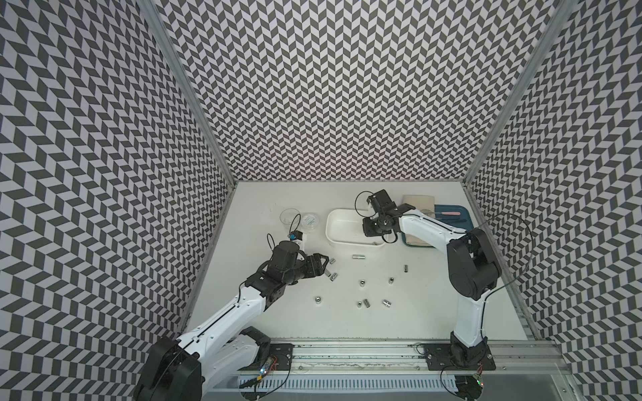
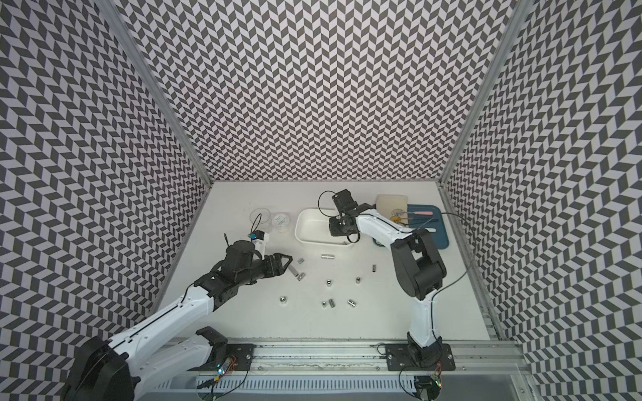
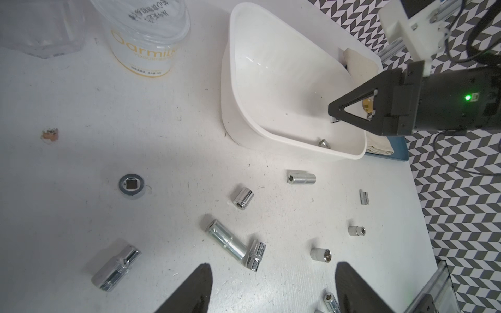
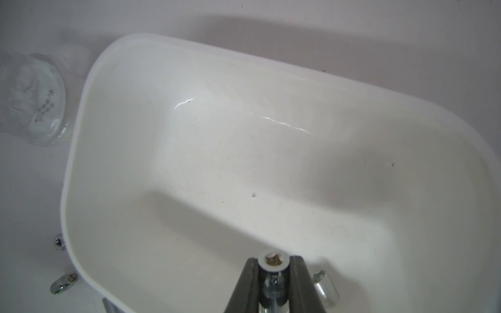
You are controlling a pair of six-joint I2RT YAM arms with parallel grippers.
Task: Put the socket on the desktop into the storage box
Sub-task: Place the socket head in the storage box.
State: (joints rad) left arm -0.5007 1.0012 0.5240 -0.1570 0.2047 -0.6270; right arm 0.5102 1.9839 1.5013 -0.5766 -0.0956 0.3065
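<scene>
My right gripper [image 4: 273, 264] is shut on a small chrome socket [image 4: 273, 279] and hangs over the storage box [image 4: 81, 151], a white tub, near its right end [image 3: 334, 115]. Another socket [image 4: 324, 287] lies on the box floor beside it. Several more sockets are scattered over the desktop [image 1: 278, 312] in front of the box [image 1: 342, 222], among them a long socket [image 3: 226, 239] touching a knurled socket [image 3: 256, 252]. My left gripper [image 3: 273, 271] is open and empty well above the desktop, close to that pair [image 1: 332, 276].
A clear cup [image 1: 289, 216] and a yogurt jar [image 1: 310, 221] stand left of the box. A blue tray [image 1: 455, 215] with tools and a beige cloth [image 1: 418, 201] lie to its right. Chevron walls enclose three sides; the arms' base rail [image 1: 347, 350] runs along the front.
</scene>
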